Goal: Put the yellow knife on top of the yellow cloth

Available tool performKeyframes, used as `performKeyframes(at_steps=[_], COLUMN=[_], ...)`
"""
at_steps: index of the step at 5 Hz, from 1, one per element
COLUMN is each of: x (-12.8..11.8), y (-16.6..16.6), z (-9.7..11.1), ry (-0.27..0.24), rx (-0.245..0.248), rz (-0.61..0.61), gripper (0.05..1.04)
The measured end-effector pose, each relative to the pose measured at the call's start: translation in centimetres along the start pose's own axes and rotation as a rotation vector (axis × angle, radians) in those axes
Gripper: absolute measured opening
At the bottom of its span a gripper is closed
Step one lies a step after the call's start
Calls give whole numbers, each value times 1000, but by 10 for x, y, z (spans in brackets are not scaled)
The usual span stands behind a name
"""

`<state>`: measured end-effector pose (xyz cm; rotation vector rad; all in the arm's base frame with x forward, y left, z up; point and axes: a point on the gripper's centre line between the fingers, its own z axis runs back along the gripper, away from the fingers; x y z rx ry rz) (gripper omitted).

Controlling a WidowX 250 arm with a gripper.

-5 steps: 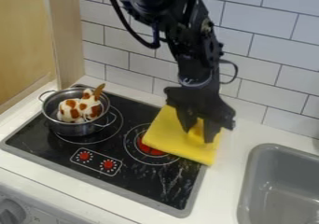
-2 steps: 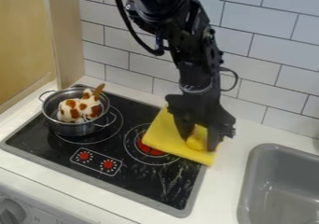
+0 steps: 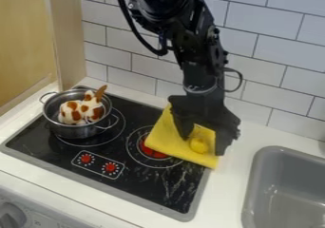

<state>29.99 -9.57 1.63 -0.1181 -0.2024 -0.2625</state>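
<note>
- Black gripper pointing down; its fingers stand well apart, with a yellow piece in the gap and a strip of cloth showing beside it; they look to have hold of nothing, though contact on the hidden side I cannot tell.
- Yellow knife between the fingertips, over the yellow cloth; just a rounded part shows, so how the rest lies is unclear.
- Cloth beneath the fingers, spread over the stove's edge and the counter.
- Pot well left of the fingers in view, a spotted toy inside; sink to their right.
</note>
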Motion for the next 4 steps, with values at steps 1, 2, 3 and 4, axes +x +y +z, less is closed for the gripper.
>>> performKeyframes(at_steps=[1, 2, 3, 4], x=[6, 4, 4, 3], y=[1, 1, 0, 1], z=[21, 34, 59, 60], ry=[-64, -92, -160, -159], rx=[13, 24, 32, 33], rz=[-1, -11, -16, -15], gripper=[997, 999, 999, 999])
